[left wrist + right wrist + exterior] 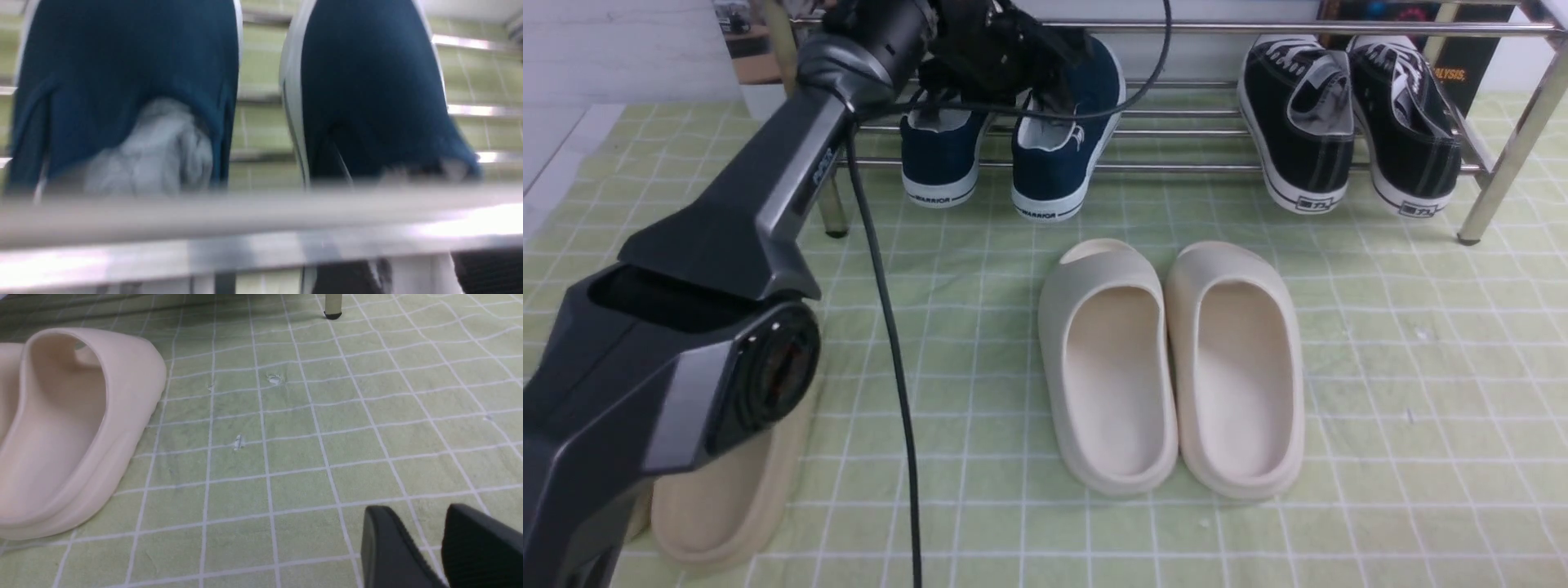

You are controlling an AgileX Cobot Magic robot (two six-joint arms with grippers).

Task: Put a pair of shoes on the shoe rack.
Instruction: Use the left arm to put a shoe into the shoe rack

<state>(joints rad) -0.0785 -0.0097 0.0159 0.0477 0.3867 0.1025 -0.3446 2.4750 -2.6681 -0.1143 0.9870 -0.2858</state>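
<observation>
Left navy sneaker (939,151) and its mate (1045,163) partly hidden behind the left arm (792,180).

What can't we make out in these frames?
- Left gripper fingertips, front view: lost in dark blur at the navy sneakers; open or shut, can't tell.
- Navy sneakers' openings, left wrist view: partly behind the blurred rack bar.
- Left-hand slide, front view: mostly behind the left arm.
- Right gripper, right wrist view: cut off by the bottom edge.
</observation>
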